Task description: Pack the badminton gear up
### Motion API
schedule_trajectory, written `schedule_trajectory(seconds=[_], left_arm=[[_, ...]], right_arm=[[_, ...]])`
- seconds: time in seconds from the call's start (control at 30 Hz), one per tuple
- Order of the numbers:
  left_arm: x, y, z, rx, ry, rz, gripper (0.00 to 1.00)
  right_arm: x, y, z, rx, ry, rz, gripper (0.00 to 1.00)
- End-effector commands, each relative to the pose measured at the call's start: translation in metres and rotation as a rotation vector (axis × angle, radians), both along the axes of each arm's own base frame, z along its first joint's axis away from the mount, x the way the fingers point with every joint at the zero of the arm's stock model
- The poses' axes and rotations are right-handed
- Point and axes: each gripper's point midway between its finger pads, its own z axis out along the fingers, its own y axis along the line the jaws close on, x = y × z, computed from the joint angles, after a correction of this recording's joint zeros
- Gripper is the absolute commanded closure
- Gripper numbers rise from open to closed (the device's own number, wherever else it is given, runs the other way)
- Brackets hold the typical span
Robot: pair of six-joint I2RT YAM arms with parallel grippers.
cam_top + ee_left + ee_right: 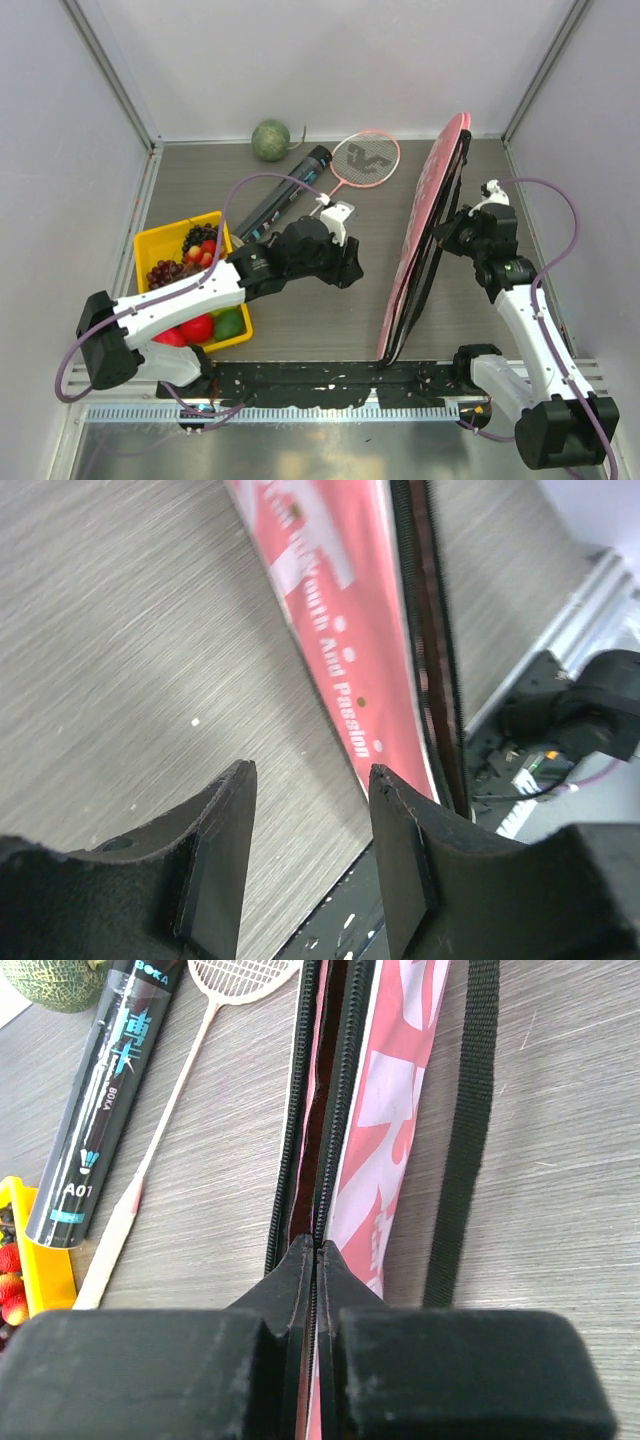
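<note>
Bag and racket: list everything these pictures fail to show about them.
- Bag inside: the right wrist view shows only a dark slit between the zip rows; contents unseen.
- Racket handle: in the top view the left arm covers it; in the right wrist view the right gripper cuts off its end.
- Bag's print: in the left wrist view, the top edge cuts it off.

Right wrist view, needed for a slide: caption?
Right hand shut on the pink bag's zippered edge; black tube and racket lie alongside.
</note>
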Motion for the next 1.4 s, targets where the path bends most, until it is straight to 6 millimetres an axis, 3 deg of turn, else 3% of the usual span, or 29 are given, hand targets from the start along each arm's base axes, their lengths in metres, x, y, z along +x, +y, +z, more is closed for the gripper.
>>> schedule_trajectory(seconds=[0.0,0.17,0.23,0.4,0.63,0.8,0.97,1.07,1.2,1.37], left_arm=[[-0.026,-0.032,0.035,-0.134,-0.047,-0.245,0.48],[-0.053,-0.072,0.052,-0.233,-0.098,-0.370,0.47],[-0.054,-0.084,0.058,-0.243,-0.140,-0.379,0.47],[-0.034,-0.097,0.040,-0.183,-0.174,-0.305,0.45],[-0.031,-0.119,0.008,-0.119,-0.136,-0.320,0.44],[-0.023,-0.118,-0.008,-0.062,-0.167,-0.289,0.43],[-0.031,-0.122,-0.018,-0.026,-0.223,-0.362,0.44],[-0.035,-0.117,-0.015,0.000,-0.351,-0.350,0.45],[-0.037,-0.113,-0.016,0.018,-0.381,-0.324,0.45],[-0.037,-0.115,-0.041,0.102,-0.329,-0.341,0.46]], right_arm=[[0.009,0.012,0.023,0.015,-0.079,0.033,0.95],[0.012,0.025,0.017,0.061,-0.087,0.034,0.95],[0.012,0.026,0.020,0.080,-0.106,0.027,0.94],[0.016,0.031,0.023,0.108,-0.115,0.028,0.95],[0.015,0.034,0.023,0.134,-0.132,0.030,0.95],[0.012,0.025,0.018,0.081,-0.133,-0.001,0.94],[0.008,0.027,0.012,0.064,-0.117,0.029,0.95],[0.009,0.032,0.009,0.084,-0.090,0.050,0.95],[0.014,0.040,0.016,0.124,-0.094,0.071,0.95],[0.014,0.045,0.032,0.164,-0.122,0.083,0.95]])
